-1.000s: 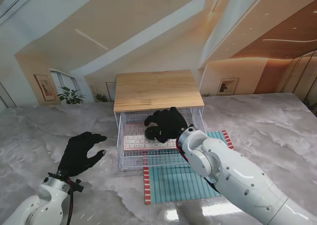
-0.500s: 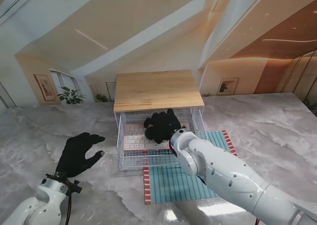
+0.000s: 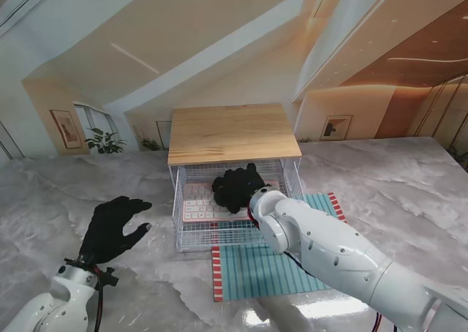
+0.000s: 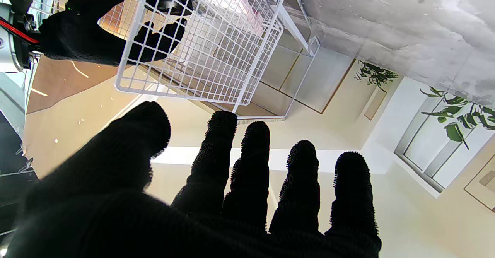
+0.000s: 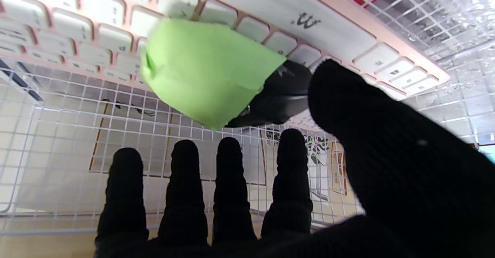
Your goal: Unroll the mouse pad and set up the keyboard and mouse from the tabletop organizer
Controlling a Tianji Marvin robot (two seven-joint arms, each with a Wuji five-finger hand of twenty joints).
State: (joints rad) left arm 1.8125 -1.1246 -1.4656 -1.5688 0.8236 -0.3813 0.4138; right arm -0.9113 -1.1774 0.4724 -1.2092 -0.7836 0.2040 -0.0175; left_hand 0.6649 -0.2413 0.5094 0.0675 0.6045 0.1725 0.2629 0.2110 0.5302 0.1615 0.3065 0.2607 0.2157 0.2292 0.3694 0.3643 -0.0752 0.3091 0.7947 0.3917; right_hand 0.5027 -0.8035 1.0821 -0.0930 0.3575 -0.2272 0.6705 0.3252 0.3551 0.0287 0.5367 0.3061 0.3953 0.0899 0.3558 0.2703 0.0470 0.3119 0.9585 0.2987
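Black, with a green tape patch over its back, the mouse [image 5: 232,76] lies on the keyboard [image 5: 309,22] inside the wire organizer [image 3: 191,233], and it sits directly ahead of the right hand [image 3: 235,188], just past the four straight fingertips [image 5: 229,149] and beside the thumb tip [image 5: 332,84]. In the wrist view the thumb seems to touch or nearly touch the mouse's dark end; the four fingers stand spread and extended with a gap between them and the mouse, so nothing is gripped yet. Its long axis seems to run across the fingers rather than along them, from the green end toward the thumb side, which suits a thumb-against-fingers pinch across its short width, I judge.

The keyboard's long axis runs left to right in the organizer, crosswise to the reaching fingers, with the mouse resting on its keys.

Well apart on the left, the left hand [image 3: 112,228] hovers over the marble table [image 3: 409,193], fingers [image 4: 251,161] spread and holding nothing; the organizer's side mesh lies ahead of its fingertips, not touched. The right hand is plainly the nearer one to the mouse.

Nearer to me than the organizer, the teal pad [image 3: 248,270] lies flat and unrolled, partly under the right arm, and the mouse would have to come back toward the wrist to reach it.
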